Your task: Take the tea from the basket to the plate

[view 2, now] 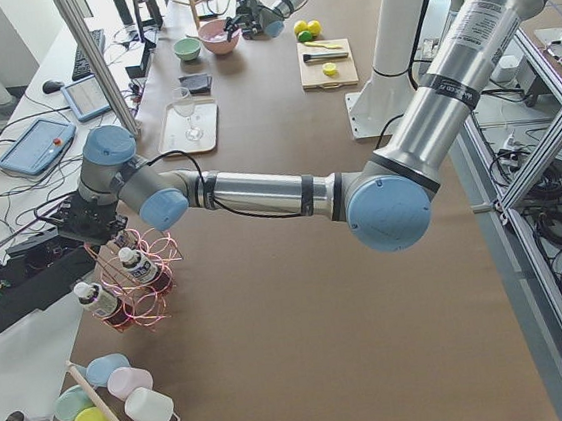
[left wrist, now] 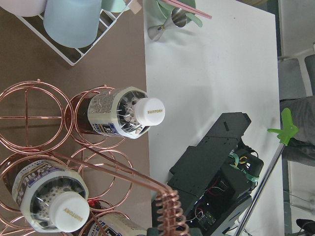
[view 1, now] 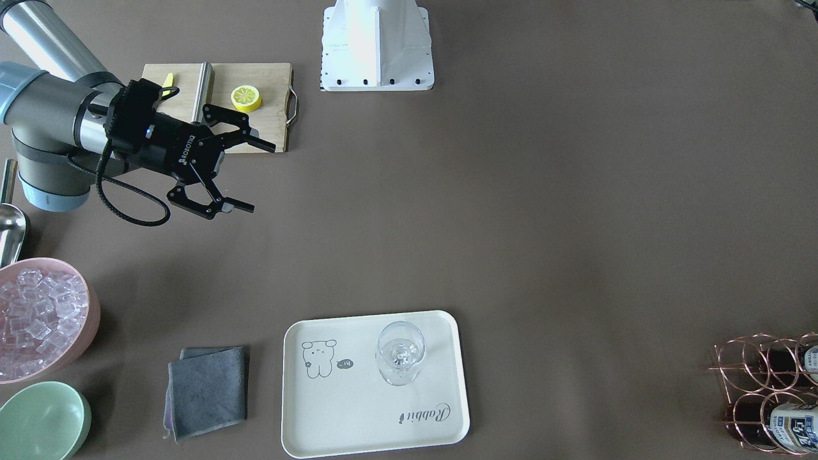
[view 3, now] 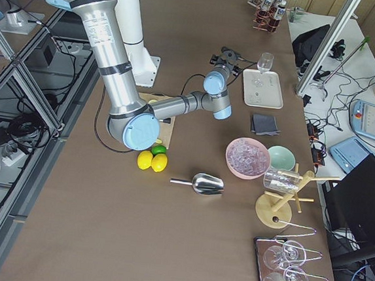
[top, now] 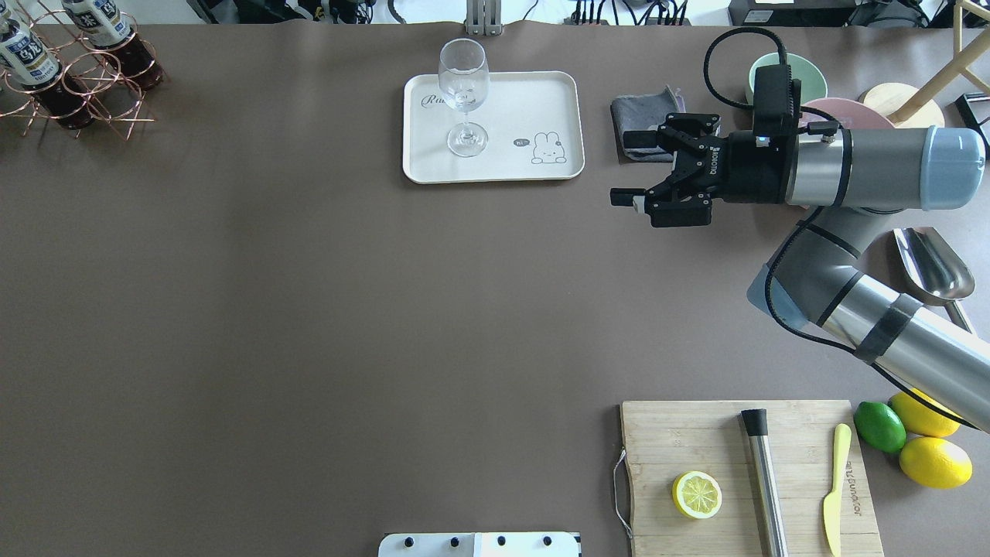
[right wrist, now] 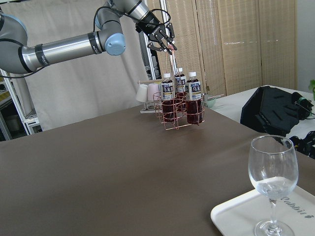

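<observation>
The tea (left wrist: 150,112) stands in the basket (left wrist: 170,210), at the far corner of the worktop on the robot's left side. We see three bottles alike, each upright in its own ring cell. The plate (view 1: 358,409) lies well apart from them, with a glass (view 1: 401,351) standing on it.

The left gripper (right wrist: 164,44) is at the top of the basket's tall handle. In the right wrist view its jaws appear closed on the handle. The right gripper (view 1: 259,179) is raised over the worktop near the cutting board (view 1: 268,83), and its jaws are wide apart and empty.

We judge the bottle to be light to moderate in weight, because it is small but full of liquid. Its clear wall is probably smooth, and it may give a little under pressure. The white cap looks stiff, so it should be a firmer place to hold.

The wire rings surround the body, so we would take hold at the cap or just below it and lift straight up. The bottle in the outer cell, away from the handle, seems the easiest to reach. The basket is probably light and could rise with the bottle if the label catches on a ring.
</observation>
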